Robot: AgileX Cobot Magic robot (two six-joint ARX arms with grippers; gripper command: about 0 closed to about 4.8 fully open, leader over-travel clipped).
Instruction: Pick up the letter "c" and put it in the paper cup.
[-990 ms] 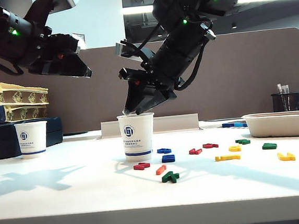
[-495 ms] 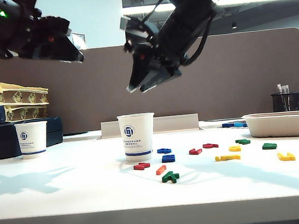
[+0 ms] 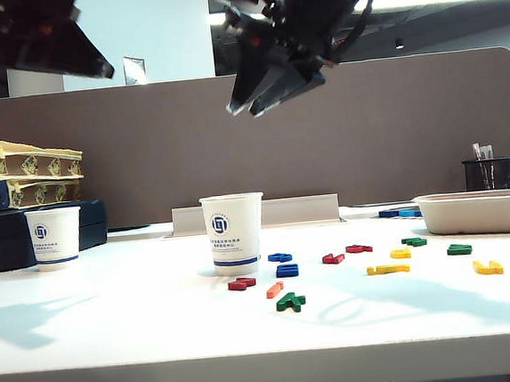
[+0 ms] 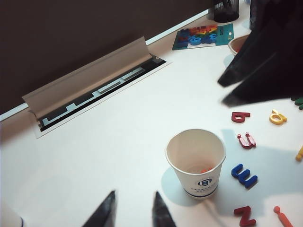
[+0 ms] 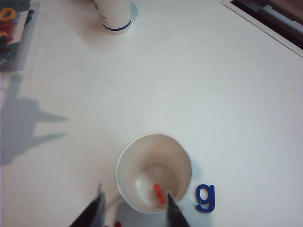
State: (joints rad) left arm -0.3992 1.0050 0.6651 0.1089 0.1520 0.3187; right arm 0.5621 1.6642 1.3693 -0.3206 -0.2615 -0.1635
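High above the table | right gripper (image 5: 134, 208) has risen, open, empty | left gripper (image 4: 133, 209) open, empty | small red-orange plastic letter "c" (image 5: 159, 194) inside tall white paper cup (image 3: 234, 233): delivered.

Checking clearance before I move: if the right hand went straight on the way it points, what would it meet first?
Probably the white paper cup, which lies between the open right hand fingertips; depth is unclear.
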